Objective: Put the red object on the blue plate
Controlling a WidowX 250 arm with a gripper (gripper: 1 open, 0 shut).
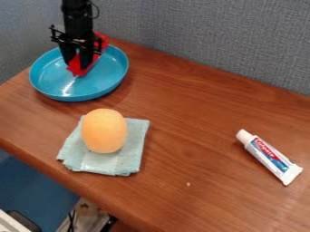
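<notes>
Red and long, the red object (89, 54) looks jagged and toothed along its edges, so my guess is it's stiff, pretty light, and not fragile at all. If it's smooth plastic or painted wood it might be a bit slippery, so pinching it across the two long flat sides near the middle seems like the safe way to hold it, and that's roughly how it looks to be held now. The pincer (80, 62) points straight down and is clamped tight on the object, with red showing between the dark fingers and sticking out a little toward the right side of them. The middle of the object is hidden by the fingers, so I can't tell how much of its length is actually gripped. Directly under the pincer sits the blue plate (54, 83), a shallow bright cyan dish with a raised rim, and the object hangs low over the back part of it. Whether the bottom end already touches the plate I honestly can't say from this angle. Looks to me like letting go is about all that's left, and a hard object like this shouldn't mind a tiny drop.
</notes>
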